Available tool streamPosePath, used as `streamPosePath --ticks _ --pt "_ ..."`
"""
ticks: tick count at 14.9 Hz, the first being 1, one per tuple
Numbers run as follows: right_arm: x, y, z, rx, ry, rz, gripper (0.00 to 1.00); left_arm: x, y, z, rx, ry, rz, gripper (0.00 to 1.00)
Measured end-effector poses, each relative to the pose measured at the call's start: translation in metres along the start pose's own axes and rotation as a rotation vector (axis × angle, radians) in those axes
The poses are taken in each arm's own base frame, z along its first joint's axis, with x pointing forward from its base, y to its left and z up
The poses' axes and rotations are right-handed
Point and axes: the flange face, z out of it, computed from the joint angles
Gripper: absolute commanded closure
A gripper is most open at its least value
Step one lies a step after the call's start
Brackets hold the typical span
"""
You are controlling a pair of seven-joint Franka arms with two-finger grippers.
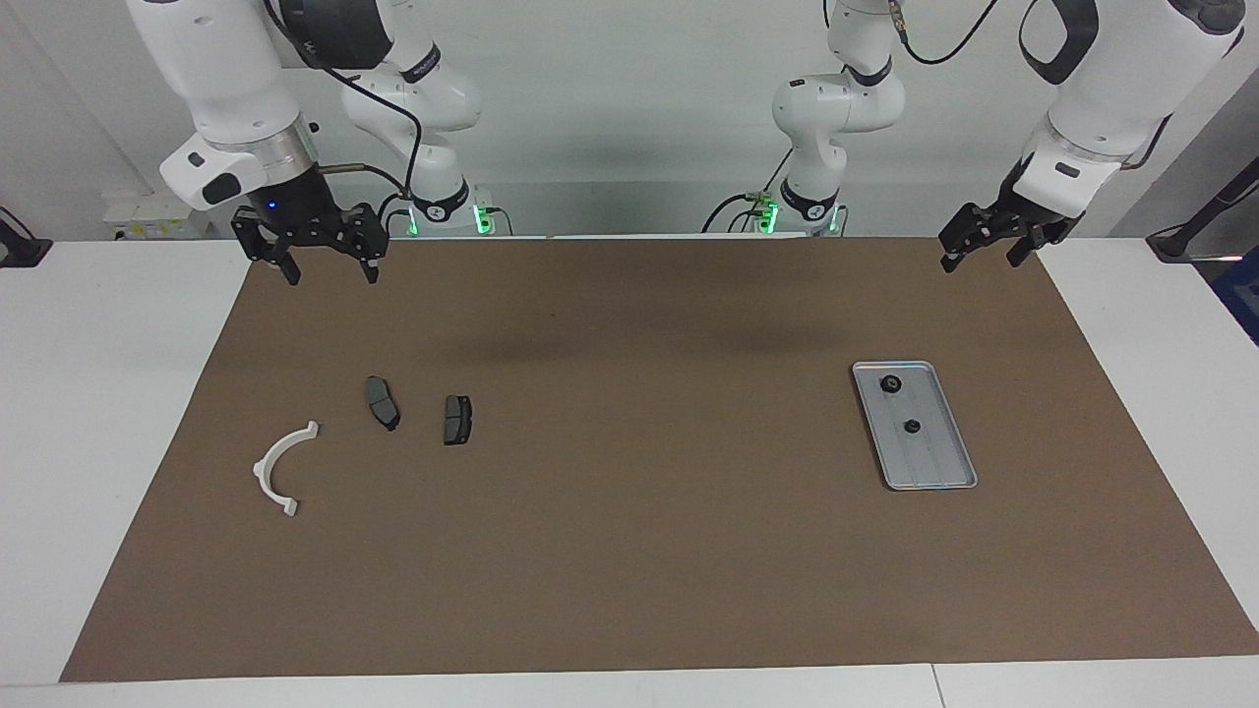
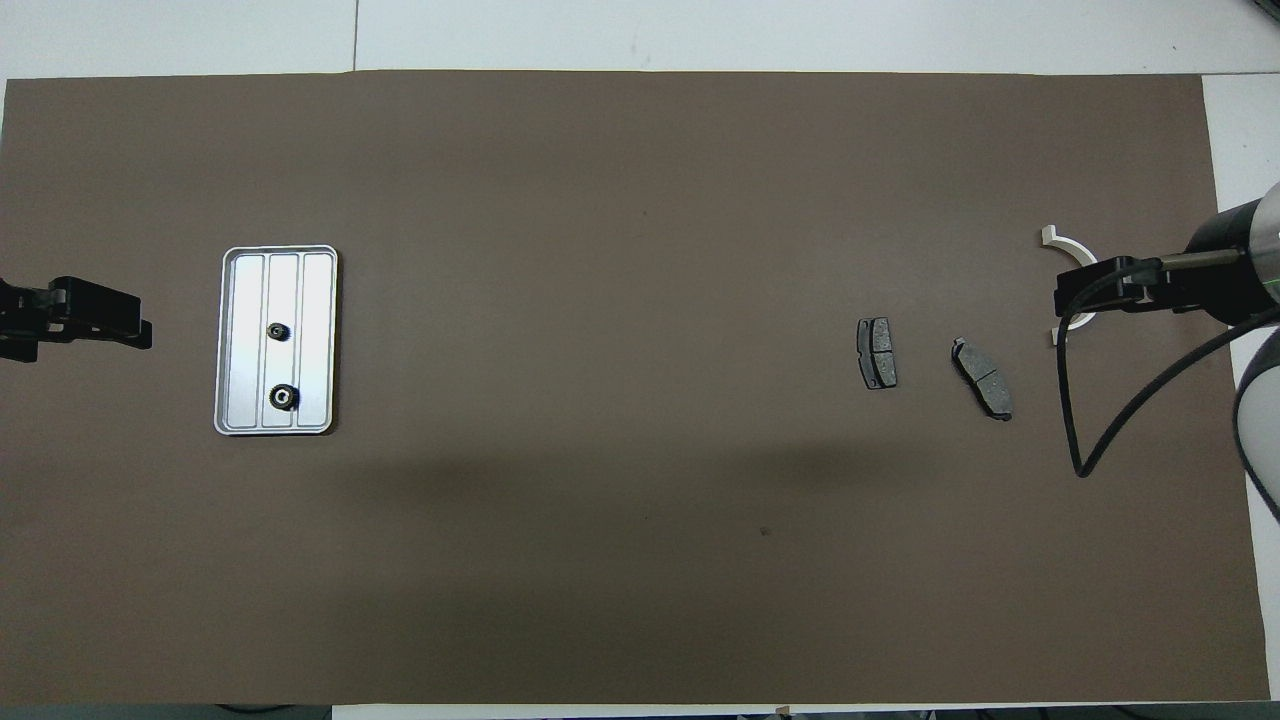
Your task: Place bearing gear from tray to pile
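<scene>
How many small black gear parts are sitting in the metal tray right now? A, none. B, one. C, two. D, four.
C: the tray holds two black gear parts, the nearer gear and the farther gear, lying apart along its middle strip.

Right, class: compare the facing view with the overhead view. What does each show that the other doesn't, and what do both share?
Only the facing view shows both arms' bases and the whole white half-ring plastic bracket.

Only the overhead view shows the bracket partly covered by the right tool.

Both show the flat silver-grey metal tray holding two small black gears, two dark grey brake-pad-shaped pieces, and the open left tool waiting off the tray's long side.
</scene>
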Motion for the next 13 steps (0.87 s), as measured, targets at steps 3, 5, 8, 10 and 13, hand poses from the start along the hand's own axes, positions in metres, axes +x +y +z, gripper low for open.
streamPosePath --ticks 3,5,8,10,13 --pt "0.0 0.0 0.0 0.0 0.001 0.0 0.0 -0.001 0.0 -0.001 0.0 0.001 0.009 0.0" --pt "0.0 0.0 0.0 0.0 0.001 0.0 0.0 -0.002 -0.001 -0.002 0.0 0.003 0.012 0.0" --pt "0.0 0.0 -0.001 0.0 0.001 0.0 0.0 -0.004 -0.011 -0.004 0.0 -0.003 -0.005 0.0" --pt "0.0 0.0 0.0 0.0 0.001 0.0 0.0 -0.005 -0.02 -0.003 -0.001 -0.015 -0.02 0.0" --pt "0.0 0.001 0.0 0.0 0.0 0.002 0.0 -0.01 -0.024 0.007 0.0 -0.035 -0.04 0.0"
